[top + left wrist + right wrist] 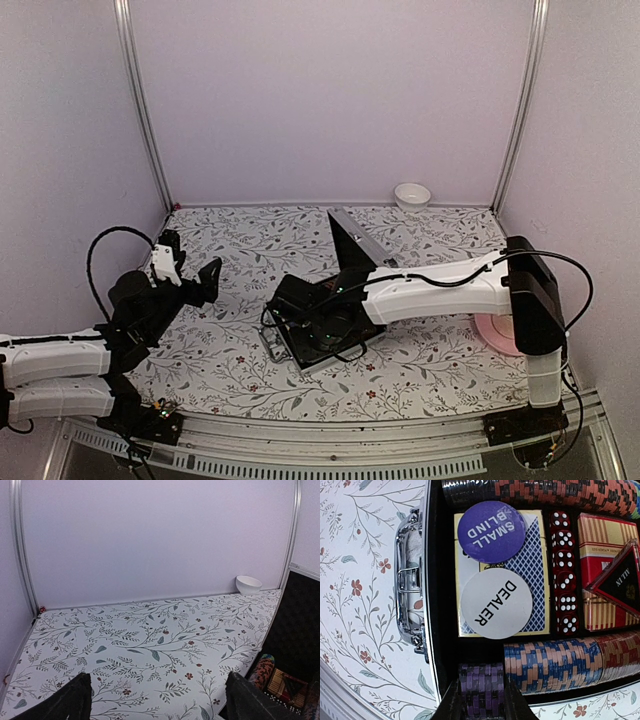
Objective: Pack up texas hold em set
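A flower-printed surface (pixel 420 240) carries the open case (pixel 298 305) near its middle, silver-edged and black-lined, with the lid (pixel 352 245) raised toward the back wall. The right arm (pixel 440 285) reaches across the case from the right and covers much of the inside in the overhead view. Its right hand (pixel 481 700) is down at the near edge of the tray, pinching a short stack of purple chips (pixel 481 675) between its two fingers. The left hand (pixel 205 278) is well apart at the left of the surface, fingers spread wide and holding nothing. Inside the case, one row of chips (pixel 560 495), red and black, runs along the far side, and a blue, orange and red row (pixel 560 665) lies just beside the purple stack. Between the rows lie a blue-backed deck (pixel 535 580) and a red deck (pixel 605 565), with a line of six red dice (pixel 564 575) between them. A purple "SMALL BLIND" disc (pixel 491 531) and a white "DEALER" disc (pixel 496 603) rest on the blue deck, and a black triangular "ALL IN" marker (pixel 622 582) overlaps the red one, cut off at the frame edge. A chrome latch (pixel 409 575) sits on the case's outer wall. A white bowl (pixel 412 194) stands at the back wall. A pink plate (pixel 495 335) is mostly hidden behind the right arm.
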Tool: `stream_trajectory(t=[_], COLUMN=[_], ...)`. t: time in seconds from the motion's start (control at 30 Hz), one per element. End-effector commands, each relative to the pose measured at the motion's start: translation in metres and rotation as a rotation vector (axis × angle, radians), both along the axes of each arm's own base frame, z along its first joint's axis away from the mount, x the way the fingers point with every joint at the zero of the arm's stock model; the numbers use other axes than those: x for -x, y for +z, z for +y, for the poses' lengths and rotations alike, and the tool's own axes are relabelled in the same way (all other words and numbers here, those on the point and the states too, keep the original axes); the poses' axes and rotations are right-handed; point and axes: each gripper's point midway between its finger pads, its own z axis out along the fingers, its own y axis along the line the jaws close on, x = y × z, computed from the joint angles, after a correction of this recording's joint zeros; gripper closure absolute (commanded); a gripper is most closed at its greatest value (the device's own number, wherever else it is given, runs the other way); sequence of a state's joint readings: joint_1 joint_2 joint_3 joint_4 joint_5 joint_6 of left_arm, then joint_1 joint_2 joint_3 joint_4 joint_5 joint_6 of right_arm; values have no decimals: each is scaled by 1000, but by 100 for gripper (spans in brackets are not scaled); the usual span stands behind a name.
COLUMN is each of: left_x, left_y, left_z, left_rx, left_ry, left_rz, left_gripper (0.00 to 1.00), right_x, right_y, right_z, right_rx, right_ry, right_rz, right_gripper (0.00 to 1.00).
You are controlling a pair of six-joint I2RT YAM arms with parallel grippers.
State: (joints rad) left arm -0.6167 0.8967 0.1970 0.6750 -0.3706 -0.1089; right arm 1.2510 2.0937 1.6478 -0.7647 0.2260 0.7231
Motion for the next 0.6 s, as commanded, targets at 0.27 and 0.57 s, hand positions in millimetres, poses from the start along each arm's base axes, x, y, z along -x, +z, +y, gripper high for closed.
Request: stream_trajectory(t=[0.27,0.57], left_x=[-5,-4], left_y=[-4,-2], left_z=[-8,-13], left_rx=[-31,-31], left_ry=[-30,-57], left_rz=[19,16], left_gripper=[7,7], right_x=[-10,-11], right_y=[-3,7], right_z=[-8,-6], right_rx=[53,41], right_ry=[-37,-46], right_rz=[-46,-53], right_gripper=[67,59])
